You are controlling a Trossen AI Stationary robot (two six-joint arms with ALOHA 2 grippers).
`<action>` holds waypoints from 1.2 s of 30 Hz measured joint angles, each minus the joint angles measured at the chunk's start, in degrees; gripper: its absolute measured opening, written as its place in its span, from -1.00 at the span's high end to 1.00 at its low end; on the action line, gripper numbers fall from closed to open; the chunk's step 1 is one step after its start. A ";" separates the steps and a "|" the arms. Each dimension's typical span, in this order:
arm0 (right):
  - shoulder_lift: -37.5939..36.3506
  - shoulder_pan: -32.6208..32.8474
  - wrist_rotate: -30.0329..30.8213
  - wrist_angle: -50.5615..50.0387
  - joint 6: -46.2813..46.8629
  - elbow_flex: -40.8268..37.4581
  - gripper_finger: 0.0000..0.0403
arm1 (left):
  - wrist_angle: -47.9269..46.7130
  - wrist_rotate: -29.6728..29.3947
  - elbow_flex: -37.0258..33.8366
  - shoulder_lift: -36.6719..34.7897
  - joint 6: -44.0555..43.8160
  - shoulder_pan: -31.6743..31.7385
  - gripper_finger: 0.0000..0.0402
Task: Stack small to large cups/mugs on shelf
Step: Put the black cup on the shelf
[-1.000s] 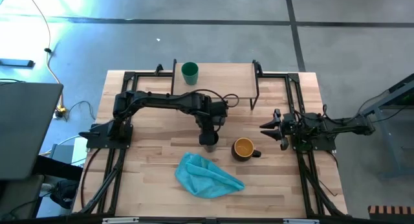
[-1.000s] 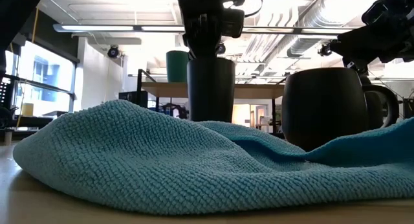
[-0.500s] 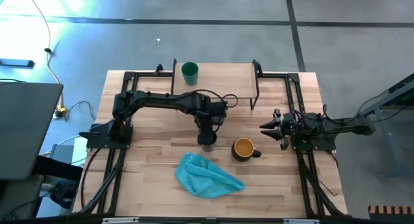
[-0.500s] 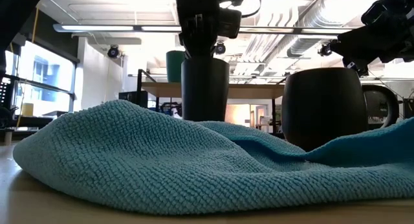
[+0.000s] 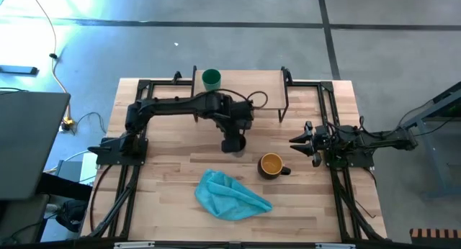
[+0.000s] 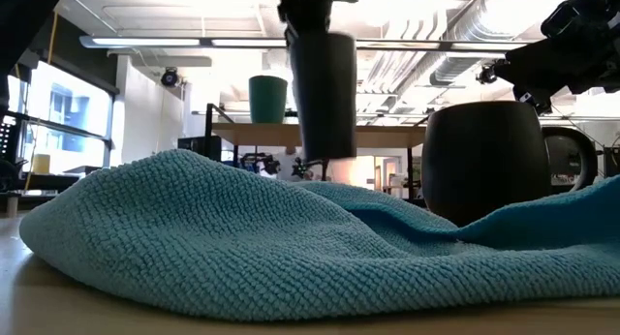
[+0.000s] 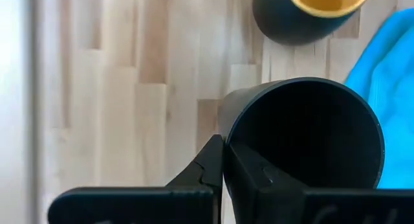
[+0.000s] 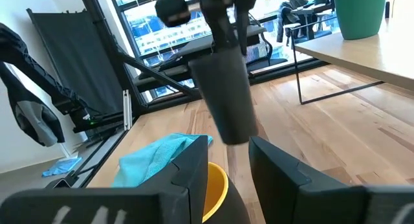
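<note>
- The left hand [image 7: 223, 162] is clamped on the rim of the black cup [image 6: 325, 93], one finger inside the wall and one outside, and holds it clear of the counter [image 5: 173, 159], slightly tilted.
- The shelf [image 5: 248, 87] lies just beyond that hand, and the green cup [image 5: 211, 79] already stands at the shelf's left end.
- The dark mug [image 5: 271, 165] with the orange inside sits on the counter between the two hands, nearer the right one, not yet touched.
- The right hand [image 5: 297, 142] waits at the counter's right edge with its fingers apart, holding nothing.
- The blue cloth [image 5: 230, 195] lies on the near side of the left hand, on the counter.
- My reckoning: one cup placed, one in the air, one left to fetch, so roughly a third done.
- Count: three cups, one shelf, one cloth, two hands.
</note>
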 joint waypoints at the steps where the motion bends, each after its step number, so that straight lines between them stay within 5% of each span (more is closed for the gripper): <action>1: 0.00 0.00 0.00 0.00 0.00 0.00 0.49 | -0.62 -0.44 1.32 0.00 0.15 0.26 1.00; 16: -0.02 -0.01 0.24 0.00 0.69 0.00 0.49 | -8.61 -4.68 16.36 -0.09 0.21 4.09 1.00; 36: -0.02 -0.01 0.44 0.00 0.87 0.00 0.49 | -7.18 -7.74 16.40 -0.76 -0.51 10.31 1.00</action>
